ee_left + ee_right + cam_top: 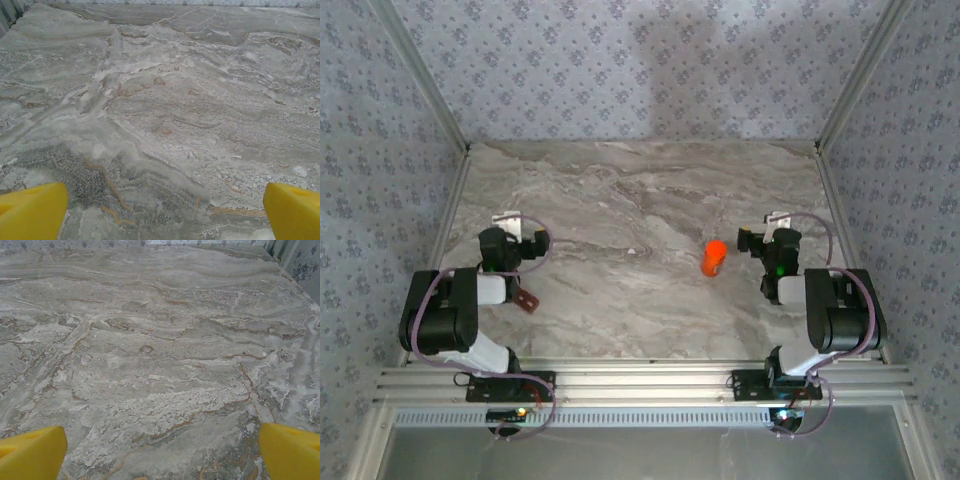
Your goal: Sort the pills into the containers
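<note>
Nearest us, left arm (445, 320) and right arm (835, 315) at the counter's (620, 190) near edge, left gripper (162, 212) spread wide and empty, right gripper (162, 452) likewise, we find the reddish-brown container (527, 299) by the near-left corner, touching the left arm, orange bottle (714, 257) right of centre.

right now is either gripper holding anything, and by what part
Nothing is held: the left gripper and right gripper are both open over the table.
</note>
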